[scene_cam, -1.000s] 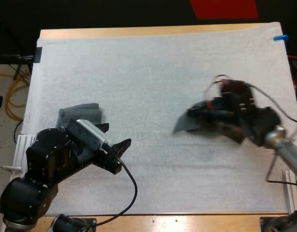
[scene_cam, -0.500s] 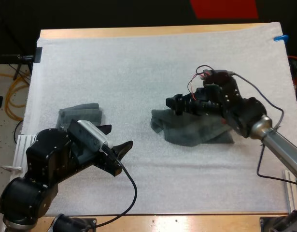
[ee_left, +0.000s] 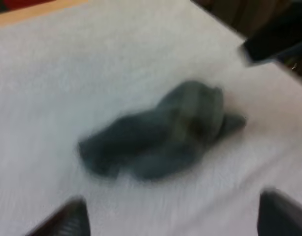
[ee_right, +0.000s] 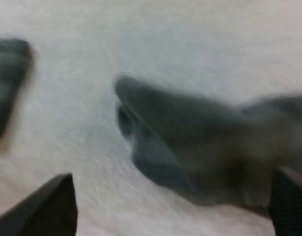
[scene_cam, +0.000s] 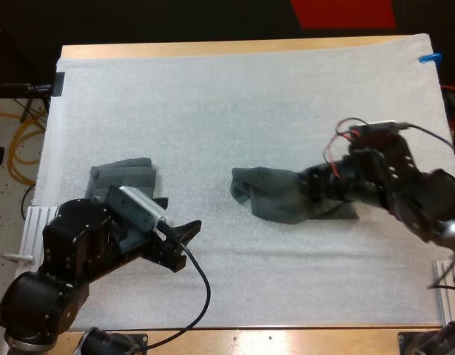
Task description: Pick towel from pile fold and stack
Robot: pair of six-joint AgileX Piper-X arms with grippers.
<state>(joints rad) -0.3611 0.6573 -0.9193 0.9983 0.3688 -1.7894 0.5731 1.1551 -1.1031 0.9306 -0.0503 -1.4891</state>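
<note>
A crumpled dark grey-green towel lies loose on the white mat, right of centre. My right gripper hovers over the towel's right part, and its fingers stand wide apart with the towel spread on the mat ahead of them. A folded stack of towels rests at the mat's left side, just behind my left arm. My left gripper is open beside that stack and points toward the crumpled towel, well short of it, with nothing between its fingers.
The mat covers most of the wooden table. The folded stack lies beyond the crumpled towel in the right wrist view. My right arm is the dark shape past the towel in the left wrist view.
My right gripper carried the towel leftward, opened and let it drop onto the mat, then drew back to the right. The left arm has stayed put.
</note>
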